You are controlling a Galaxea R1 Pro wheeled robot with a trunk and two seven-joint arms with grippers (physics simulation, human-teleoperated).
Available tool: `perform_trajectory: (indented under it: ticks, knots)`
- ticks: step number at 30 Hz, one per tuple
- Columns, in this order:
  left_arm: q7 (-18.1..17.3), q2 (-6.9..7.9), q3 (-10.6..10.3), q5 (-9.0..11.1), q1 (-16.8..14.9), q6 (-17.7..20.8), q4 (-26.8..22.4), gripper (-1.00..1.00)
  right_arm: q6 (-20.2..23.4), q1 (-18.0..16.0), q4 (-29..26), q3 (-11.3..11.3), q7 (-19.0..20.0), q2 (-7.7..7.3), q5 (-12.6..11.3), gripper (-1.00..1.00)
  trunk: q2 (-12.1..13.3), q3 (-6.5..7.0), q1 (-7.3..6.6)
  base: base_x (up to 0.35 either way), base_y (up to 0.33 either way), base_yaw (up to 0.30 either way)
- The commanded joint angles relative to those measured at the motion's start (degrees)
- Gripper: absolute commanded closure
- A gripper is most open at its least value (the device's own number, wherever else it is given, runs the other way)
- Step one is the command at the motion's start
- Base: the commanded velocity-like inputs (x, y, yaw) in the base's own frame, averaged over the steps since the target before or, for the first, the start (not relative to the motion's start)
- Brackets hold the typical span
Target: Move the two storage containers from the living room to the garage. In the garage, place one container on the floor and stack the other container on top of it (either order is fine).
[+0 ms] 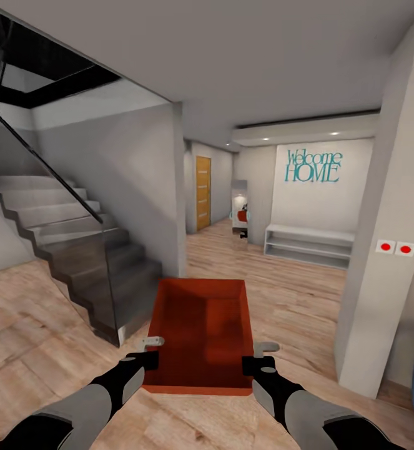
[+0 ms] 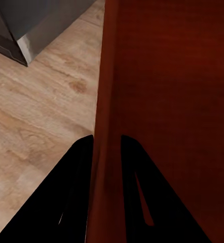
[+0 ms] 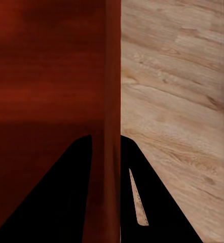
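Both claws, left claw [image 1: 149,357] and right claw [image 1: 260,360], clamped on lidless orange-red storage container [image 1: 200,340] walls

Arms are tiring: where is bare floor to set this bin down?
Free: wood floor ahead of the container, between staircase and white pillar, toward the low shelf. Tighter beside the stair's glass panel.

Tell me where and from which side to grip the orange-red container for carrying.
Grip the storage container by its two thin long walls, one gripper per side, from above: left gripper and right gripper each straddle a wall's rim. With no lid or handles, the rims are the natural hold.
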Motion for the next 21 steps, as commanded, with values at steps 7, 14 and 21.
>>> perform_trajectory:
  ticks: [7,14,21]
  knots:
    - [0.74,0.02,1.92,-0.9,-0.03,-0.45,-0.42,1.0,-0.3,0.01,0.3,0.22,-0.71,-0.01,-1.17,1.0,-0.03,-0.01,0.05,0.322,0.0,-0.286]
    - [0.74,0.02,1.92,-0.88,-0.03,-0.45,-0.42,1.0,-0.3,0.01,0.3,0.22,-0.71,-0.01,-1.17,1.0,-0.03,-0.01,0.05,0.322,0.0,-0.28]
    - [0.74,0.02,1.92,-0.86,-0.03,-0.45,-0.42,1.0,-0.3,0.01,0.3,0.22,-0.68,-0.01,-1.17,1.0,-0.03,-0.01,0.05,0.322,0.0,-0.057]
